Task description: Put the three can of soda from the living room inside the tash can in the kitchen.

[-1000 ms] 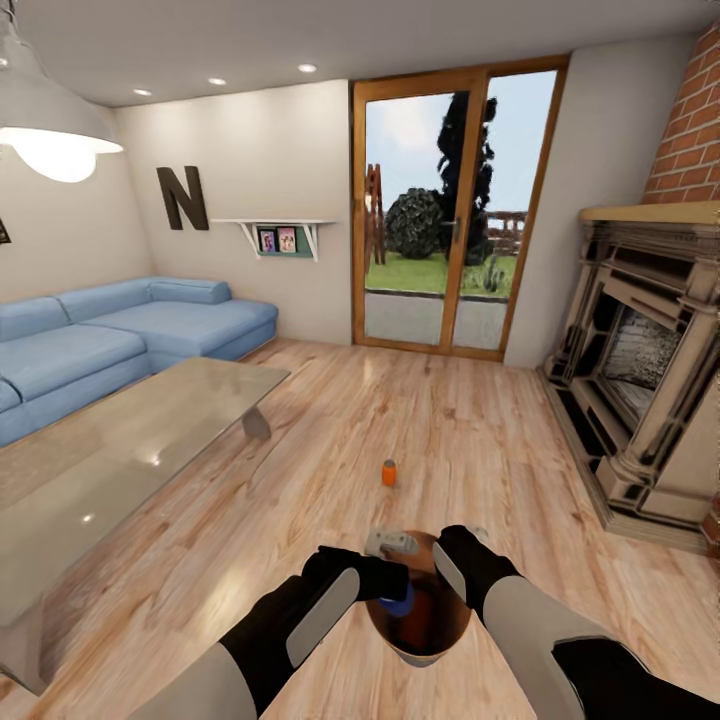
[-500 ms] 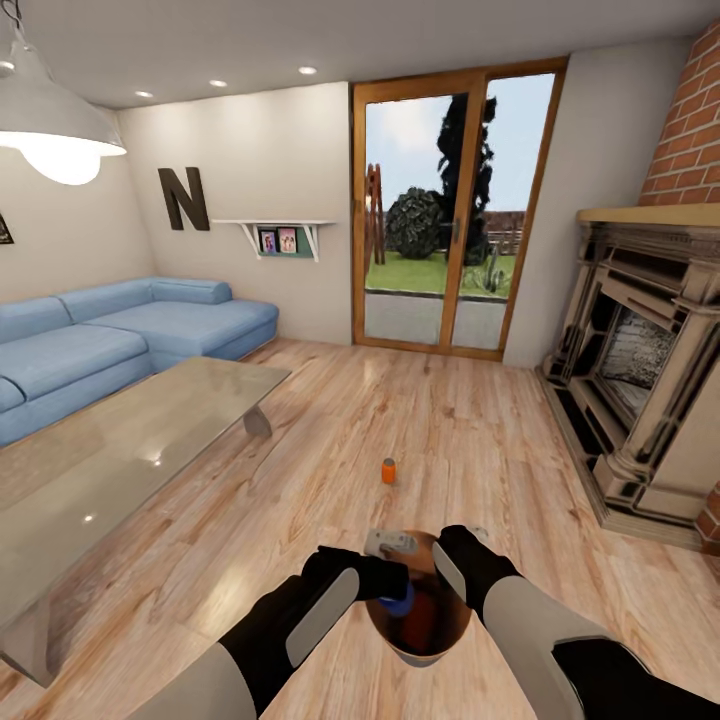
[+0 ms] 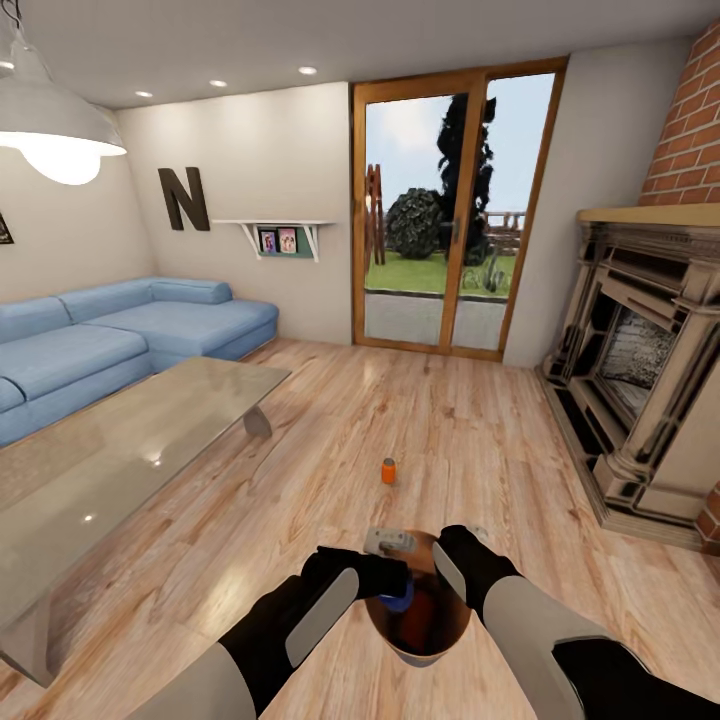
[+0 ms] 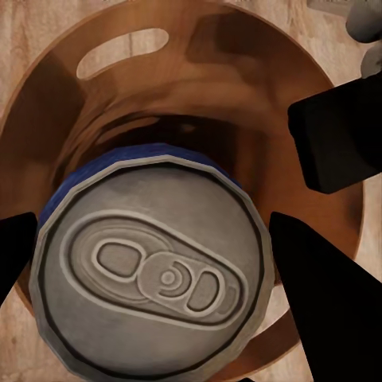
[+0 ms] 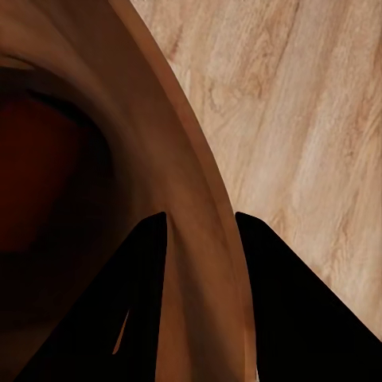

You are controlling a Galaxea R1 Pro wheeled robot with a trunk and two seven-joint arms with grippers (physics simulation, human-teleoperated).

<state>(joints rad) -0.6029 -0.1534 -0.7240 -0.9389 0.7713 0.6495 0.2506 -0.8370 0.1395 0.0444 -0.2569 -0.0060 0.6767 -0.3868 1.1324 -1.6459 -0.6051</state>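
- Your right gripper (image 5: pixel 199 231) has its two fingers clamped on the wall of the trash can (image 3: pixel 440 640), one finger inside the rim and one outside; the right wrist view shows the glossy brown wall pinched between them.
- You are holding the trash can (image 5: pixel 171 167) off the plank floor (image 3: pixel 300 470), low in front of you, its mouth tilted toward the head camera.
- Inside it, a reddish can (image 3: pixel 420 612) lies against the brown inner wall; the right wrist view shows a dark red shape (image 5: pixel 36 175) deep in the bucket.
- Your left gripper (image 4: pixel 151 263) has its jaws closed on the blue can (image 4: pixel 151 267), a finger on each side of the can's body, the silvery top and pull tab facing the wrist camera.
- The blue can (image 3: pixel 398 603) sits over the bucket's mouth, just inside the rim on your left side, above the brown interior (image 4: pixel 199 111) with the oval handle slot (image 4: pixel 123 48) beyond it.
- The orange can (image 3: pixel 388 471) stands upright on the floor ahead of you, well apart from the bucket, between the glass-topped table (image 3: pixel 110 470) and the fireplace (image 3: pixel 640 370).
- You are in the living room: blue sofa (image 3: pixel 110 335) on your left, glass doors (image 3: pixel 450 210) straight ahead.
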